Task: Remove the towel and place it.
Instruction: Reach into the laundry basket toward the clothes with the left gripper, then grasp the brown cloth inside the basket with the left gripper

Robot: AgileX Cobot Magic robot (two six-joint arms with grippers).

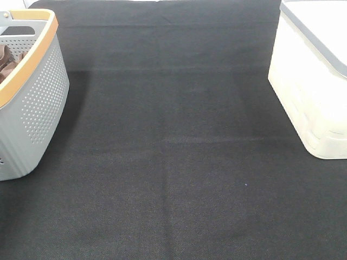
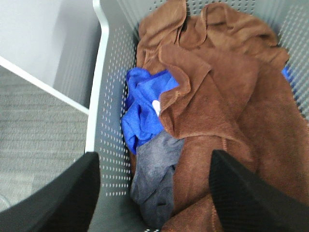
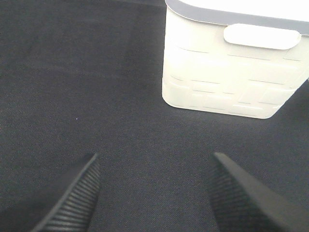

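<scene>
Towel (image 2: 212, 96) lies bunched on top of the heap inside the basket (image 1: 38, 103), so the step in hand looks to be the first grasp, with nothing lifted yet. Across the table (image 1: 173, 162), well apart from the basket, stands a white box (image 1: 309, 92), probably where the towel is meant to go. The left gripper (image 2: 154, 159) hangs over the basket's interior with its jaws spread and nothing between them. The right gripper (image 3: 154, 157) hovers over bare table well away from the basket, also released and empty. To do this well, the left gripper should come down on the rust-brown fold with the stitched hem, toward the middle of the basket, and pinch one layer only. More brown fabric lies under and beside it, and I cannot tell where one piece ends. A blue cloth (image 2: 142, 108) and a grey cloth (image 2: 154, 186) sit between the hem and the basket's wall, and closing too near them would likely drag them out as well. A small white tag (image 2: 156, 107) shows at the hem's corner, too small to read. No brand or writing is legible anywhere else.
</scene>
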